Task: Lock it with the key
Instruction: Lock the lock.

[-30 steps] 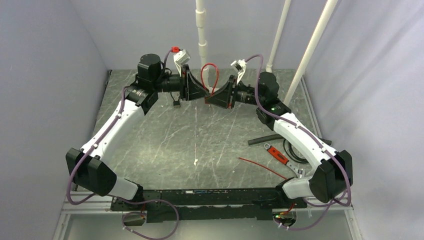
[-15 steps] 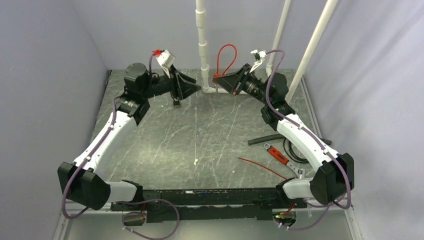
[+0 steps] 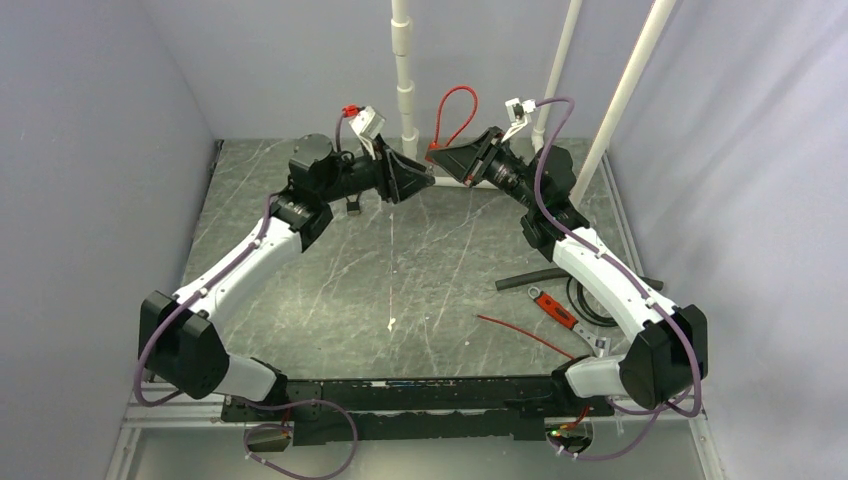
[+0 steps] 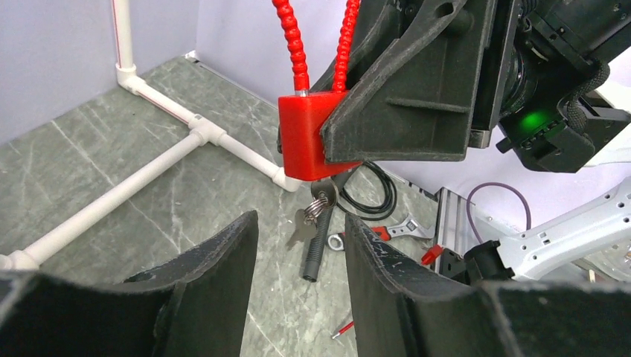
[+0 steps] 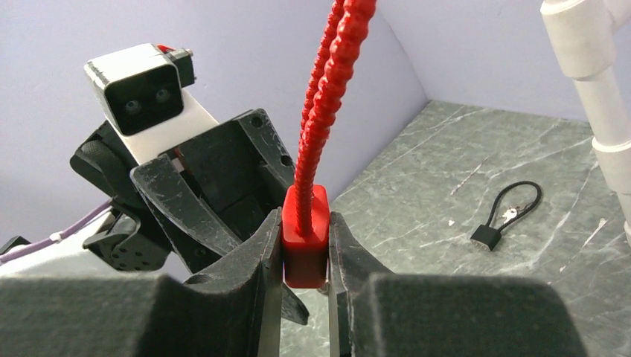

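Observation:
My right gripper (image 3: 436,158) is shut on the body of a red padlock (image 5: 306,238) and holds it in the air at the back of the table; its red cable loop (image 3: 456,108) stands up above it. In the left wrist view the red lock (image 4: 303,135) has a key (image 4: 323,195) in its underside, with a ring and a second key (image 4: 302,227) hanging from it. My left gripper (image 3: 425,181) is open and empty, its jaws just below the hanging keys and facing the right gripper.
A small black cable padlock (image 3: 353,207) lies on the table behind the left arm, also in the right wrist view (image 5: 487,235). White pipe frame (image 3: 405,90) stands at the back. A black hose piece (image 3: 528,279), red-handled wrench (image 3: 560,314), black cable coil (image 3: 590,303) and red wire (image 3: 520,333) lie at right.
My right gripper lifted the red lock up and to the right a second ago and has since held still. My left gripper pulled back left, then moved right again up to the lock.

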Robot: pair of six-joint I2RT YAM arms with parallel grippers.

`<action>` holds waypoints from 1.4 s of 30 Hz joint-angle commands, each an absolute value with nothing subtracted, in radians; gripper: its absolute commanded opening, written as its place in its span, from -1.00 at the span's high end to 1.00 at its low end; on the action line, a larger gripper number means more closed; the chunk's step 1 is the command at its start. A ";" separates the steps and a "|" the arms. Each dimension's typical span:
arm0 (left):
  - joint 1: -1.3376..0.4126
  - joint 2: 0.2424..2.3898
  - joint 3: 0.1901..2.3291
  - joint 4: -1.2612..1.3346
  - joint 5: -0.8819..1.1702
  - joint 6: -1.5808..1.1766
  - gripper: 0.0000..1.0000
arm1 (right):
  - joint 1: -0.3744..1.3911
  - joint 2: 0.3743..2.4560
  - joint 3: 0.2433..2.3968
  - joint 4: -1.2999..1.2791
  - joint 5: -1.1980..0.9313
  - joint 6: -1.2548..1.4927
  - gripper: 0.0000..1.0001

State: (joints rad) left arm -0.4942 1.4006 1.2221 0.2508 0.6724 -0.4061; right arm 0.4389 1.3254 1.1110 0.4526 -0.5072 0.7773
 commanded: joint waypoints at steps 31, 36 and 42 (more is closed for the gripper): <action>-0.434 1.612 1.264 0.985 1.269 -1.236 1.00 | 0.404 1.344 1.175 0.801 -0.843 0.856 1.00; -0.437 1.567 1.214 1.045 1.288 -1.312 1.00 | 0.475 1.287 1.164 0.767 -0.873 0.794 1.00; -0.437 1.508 1.185 0.954 1.310 -1.252 1.00 | 0.531 1.237 1.135 0.719 -0.818 0.714 1.00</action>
